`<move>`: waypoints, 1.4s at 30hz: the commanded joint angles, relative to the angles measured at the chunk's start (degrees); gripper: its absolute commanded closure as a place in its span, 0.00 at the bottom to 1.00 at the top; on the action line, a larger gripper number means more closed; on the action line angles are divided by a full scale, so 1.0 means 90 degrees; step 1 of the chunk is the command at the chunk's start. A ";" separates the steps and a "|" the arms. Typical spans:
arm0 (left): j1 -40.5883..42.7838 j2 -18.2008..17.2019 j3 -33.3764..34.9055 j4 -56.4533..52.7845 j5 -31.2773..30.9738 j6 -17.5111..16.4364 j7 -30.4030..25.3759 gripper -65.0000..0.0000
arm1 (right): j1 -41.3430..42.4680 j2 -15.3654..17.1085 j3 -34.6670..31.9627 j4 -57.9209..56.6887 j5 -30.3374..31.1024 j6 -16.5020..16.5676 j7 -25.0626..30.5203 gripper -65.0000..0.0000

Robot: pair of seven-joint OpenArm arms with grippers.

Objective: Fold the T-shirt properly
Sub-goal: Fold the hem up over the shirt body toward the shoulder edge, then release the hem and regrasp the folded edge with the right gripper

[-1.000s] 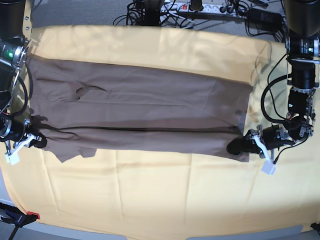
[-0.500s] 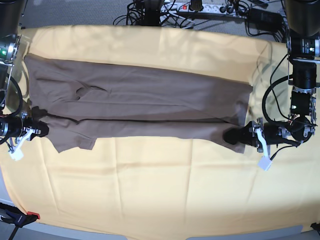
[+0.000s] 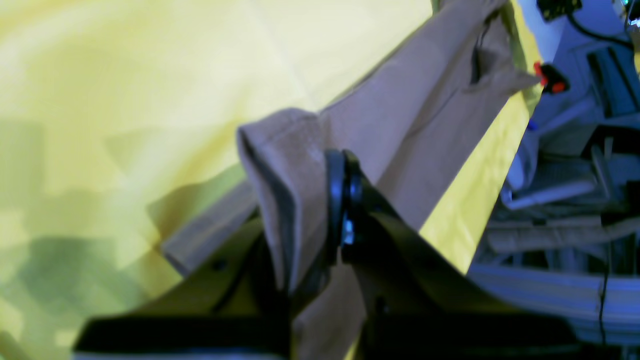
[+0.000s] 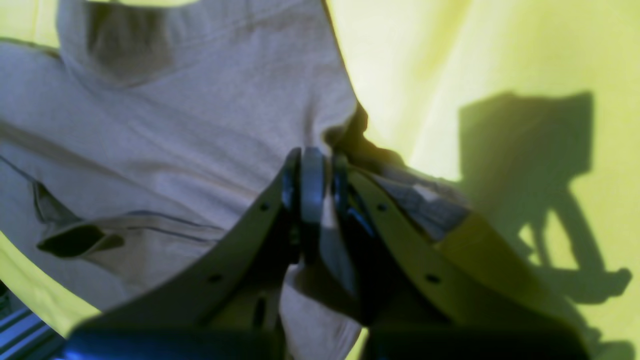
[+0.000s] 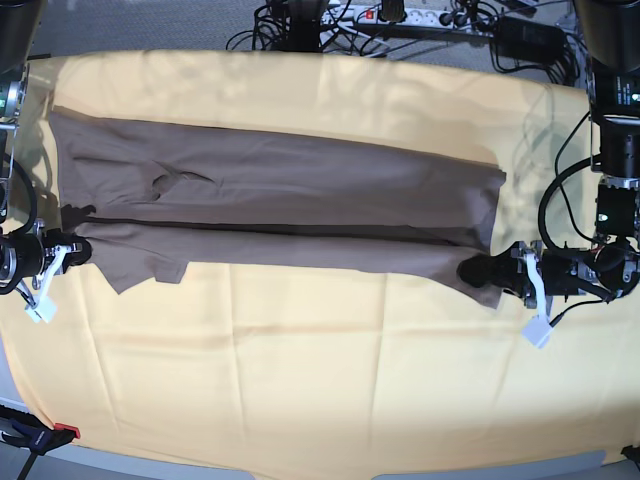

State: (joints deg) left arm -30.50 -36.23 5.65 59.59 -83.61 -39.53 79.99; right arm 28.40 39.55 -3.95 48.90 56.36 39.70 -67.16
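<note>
While wrists show pinched T-shirt (image 5: 290, 210), base shows its spread

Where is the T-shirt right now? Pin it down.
In the base view the T-shirt lies stretched across the far half of the yellow cloth, its near edge pinched by the left gripper and right gripper.

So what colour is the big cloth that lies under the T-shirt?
Pale yellow, plain. The cloth under the T-shirt shows best in the base view.
</note>
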 commanded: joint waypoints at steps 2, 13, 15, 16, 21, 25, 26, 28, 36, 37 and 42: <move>-0.0189 -0.0121 -0.0058 0.0114 -0.0154 -0.0052 0.0002 1.00 | 0.0199 0.0199 0.0049 0.0112 0.0049 0.0033 0.0049 1.00; 0.0323 -0.0141 -0.0058 0.0124 -0.0154 -0.0052 0.0002 1.00 | 0.0194 0.0267 0.0049 0.0155 0.0044 0.0033 0.0024 1.00; 0.0444 -0.0141 -0.0058 0.0124 -0.0154 -0.0052 0.0002 1.00 | 0.0197 0.0267 0.0049 0.0155 0.0046 0.0033 0.0027 1.00; 0.0500 -0.0141 -0.0058 0.0124 -0.0154 -0.0052 0.0002 1.00 | 0.0197 0.0265 0.0049 0.0155 0.0046 0.0033 0.0024 1.00; 0.0678 -0.0138 -0.0058 0.0124 -0.0154 -0.0052 0.0002 1.00 | 0.0197 0.0267 0.0049 0.0155 0.0046 0.0033 0.0027 1.00; 0.0651 -0.0138 -0.0058 0.0124 -0.0154 -0.0052 0.0002 1.00 | 0.0202 0.0272 0.0051 0.0158 0.0092 0.0033 0.0056 1.00; 0.0651 -0.0138 -0.0058 0.0124 -0.0154 -0.0052 0.0002 0.94 | 0.0223 0.0282 0.0051 0.0168 0.0160 0.0033 0.0049 0.95; 0.0653 -0.0136 -0.0058 0.0124 -0.0154 -0.0052 0.0002 0.68 | 0.0250 0.0342 0.0051 0.0265 0.0318 0.0033 0.0049 0.67; 0.0658 -0.0138 -0.0058 0.0124 -0.0154 -0.0052 0.0002 0.45 | 0.0639 0.0746 0.0063 0.0449 0.0767 0.0033 0.0075 0.38; 0.0656 -0.0138 -0.0058 0.0124 -0.0154 -0.0052 0.0002 0.45 | 0.0641 0.0760 0.0063 0.0449 0.0981 0.0033 0.0078 0.38; 0.0656 -0.0136 -0.0058 0.0124 -0.0154 -0.0052 0.0002 0.45 | 0.0634 0.0425 0.0063 0.0447 0.1171 0.0033 0.0226 0.38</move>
State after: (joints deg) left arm -23.31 -36.36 5.65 59.92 -83.61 -39.55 79.96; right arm 32.40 42.13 -3.88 52.12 65.73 39.90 -66.17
